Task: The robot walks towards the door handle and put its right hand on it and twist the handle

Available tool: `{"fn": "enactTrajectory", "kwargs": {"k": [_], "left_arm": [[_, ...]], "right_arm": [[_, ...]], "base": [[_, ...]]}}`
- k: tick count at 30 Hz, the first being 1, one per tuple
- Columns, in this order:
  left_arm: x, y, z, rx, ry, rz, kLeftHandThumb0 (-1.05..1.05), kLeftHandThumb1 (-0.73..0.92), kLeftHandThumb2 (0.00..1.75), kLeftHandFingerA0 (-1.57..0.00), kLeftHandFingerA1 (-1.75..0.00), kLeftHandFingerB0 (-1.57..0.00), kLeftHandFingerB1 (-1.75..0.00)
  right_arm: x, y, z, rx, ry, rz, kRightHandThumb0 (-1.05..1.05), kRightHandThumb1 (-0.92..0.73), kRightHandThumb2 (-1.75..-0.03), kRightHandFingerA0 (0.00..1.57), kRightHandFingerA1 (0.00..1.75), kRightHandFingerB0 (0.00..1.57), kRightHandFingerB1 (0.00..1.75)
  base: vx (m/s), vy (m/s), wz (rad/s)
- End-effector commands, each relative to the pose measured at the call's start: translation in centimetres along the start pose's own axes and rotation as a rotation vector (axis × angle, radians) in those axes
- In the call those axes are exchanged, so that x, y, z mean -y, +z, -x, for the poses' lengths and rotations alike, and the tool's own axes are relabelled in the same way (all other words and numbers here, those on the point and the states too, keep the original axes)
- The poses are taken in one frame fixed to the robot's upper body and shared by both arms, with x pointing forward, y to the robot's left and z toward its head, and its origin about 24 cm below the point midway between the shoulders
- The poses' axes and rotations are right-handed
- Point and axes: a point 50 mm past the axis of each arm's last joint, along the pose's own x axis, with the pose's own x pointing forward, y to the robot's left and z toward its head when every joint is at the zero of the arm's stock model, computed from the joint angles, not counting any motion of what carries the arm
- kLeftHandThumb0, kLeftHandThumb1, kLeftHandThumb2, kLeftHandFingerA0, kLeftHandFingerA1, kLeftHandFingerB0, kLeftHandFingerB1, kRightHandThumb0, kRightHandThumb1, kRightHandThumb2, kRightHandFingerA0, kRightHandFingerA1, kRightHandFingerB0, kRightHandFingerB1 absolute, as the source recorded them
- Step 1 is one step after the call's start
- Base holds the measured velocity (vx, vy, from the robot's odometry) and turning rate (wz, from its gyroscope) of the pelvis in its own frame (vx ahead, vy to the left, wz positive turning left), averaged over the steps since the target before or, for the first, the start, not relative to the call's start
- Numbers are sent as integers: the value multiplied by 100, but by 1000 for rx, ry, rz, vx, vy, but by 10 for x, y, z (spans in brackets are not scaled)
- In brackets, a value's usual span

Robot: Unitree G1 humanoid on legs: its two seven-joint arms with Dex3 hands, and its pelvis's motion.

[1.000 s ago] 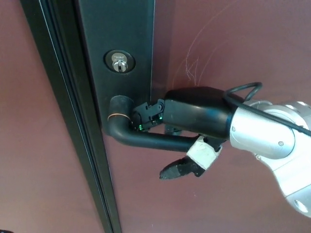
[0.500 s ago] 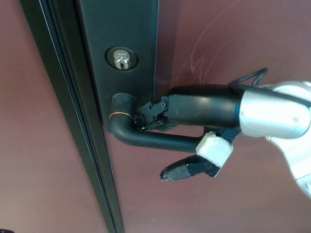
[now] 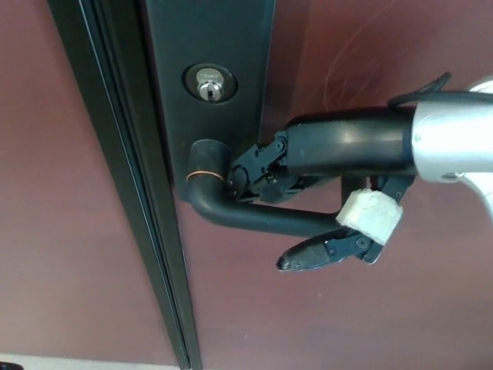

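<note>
One hand in my view: right hand wrapped on door handle, fingers over, thumb under; keyhole at 12 o'clock.

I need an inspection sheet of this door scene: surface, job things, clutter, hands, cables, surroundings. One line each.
Surface: dark red door, faint pale scratches at upper right.
Job's things: black lever handle on a black plate; keyhole above it.
Clutter: nothing seen.
Hands: right hand lies on the handle, fingers over the bar near its pivot, thumb below the bar and not touching it. Left hand not in view.
Cables: one black cable loops above the right wrist.
Surroundings: black door frame edge at left; a pale strip at the bottom left corner, too little to identify.
</note>
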Motion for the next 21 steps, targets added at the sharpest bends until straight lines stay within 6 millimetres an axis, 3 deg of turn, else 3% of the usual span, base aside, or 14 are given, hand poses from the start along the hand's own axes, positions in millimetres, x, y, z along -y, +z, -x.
{"fn": "enactTrajectory", "kwargs": {"k": [1,2,3,12,13,21], "left_arm": [[-2,-8,2,-29,-8,-19,-26,57,57,-76,-52,-60,-45],[-2,-7,2,-29,-8,-18,-26,57,57,-76,-52,-60,-45],[-1,-8,2,-28,-8,-22,-26,57,57,-76,-52,-60,-45],[0,-13,3,-37,-10,-37,-26,57,57,-76,-52,-60,-45],[0,-13,4,-34,-11,-37,-26,57,57,-77,-53,-60,-45],[0,-11,3,-26,-19,-40,-26,57,57,-77,-53,-60,-45]], "right_arm": [[45,14,59,31,-349,83,-96,-64,-69,0,21,5,22],[46,13,60,31,-351,84,-96,-64,-69,0,21,5,22],[46,13,64,32,-360,81,-85,-54,-97,2,15,6,18],[40,10,66,33,-365,64,-90,-57,-98,4,8,7,11],[37,9,63,31,-357,61,-96,-59,-99,0,0,0,0],[21,6,45,-26,-336,68,-97,-60,-99,0,0,0,4]], "base": [[0,0,0],[0,0,0],[0,0,0],[0,0,3],[0,0,0],[0,0,3]]}}
